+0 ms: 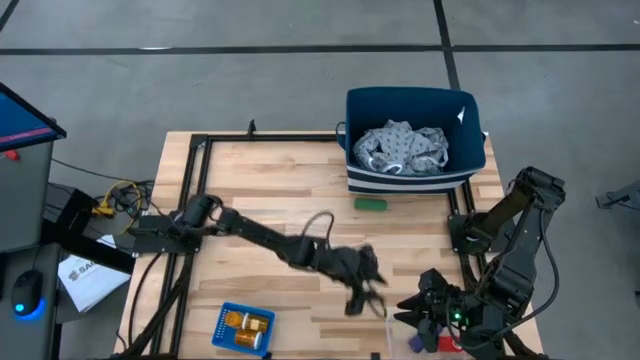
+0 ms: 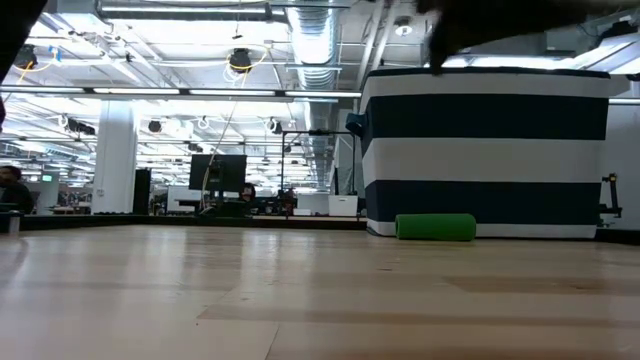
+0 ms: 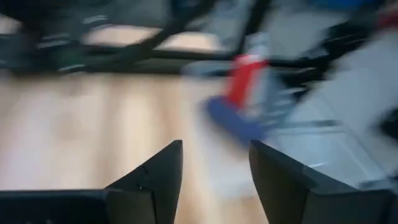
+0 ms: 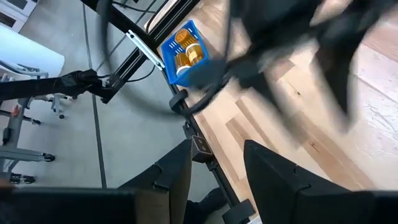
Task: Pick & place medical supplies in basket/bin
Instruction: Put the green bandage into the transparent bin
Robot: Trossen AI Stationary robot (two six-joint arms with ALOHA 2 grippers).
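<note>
1. My left gripper (image 1: 368, 292) hovers over the desk's (image 1: 280, 190) near-right part, fingers (image 3: 155, 180) parted, nothing between them.
2. Red cylinder (image 3: 245, 78) and dark blue cylinder (image 3: 239, 121) lie just ahead of my left fingers, in the clear tray (image 3: 323, 149); blur hides their axes.
3. My right gripper (image 1: 425, 320) waits beside them, fingers apart, empty.
4. Green cylinder (image 1: 371, 204) lies crosswise just in front of the navy bin (image 1: 415, 180); cloth (image 1: 405, 148) is inside.
5. Orange bottles (image 1: 248, 328) sit in the blue basket (image 1: 225, 330).

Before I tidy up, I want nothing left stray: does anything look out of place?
Yes: a green cylinder lies loose on the table just outside the navy bin, while the grey cloth is already inside.
</note>
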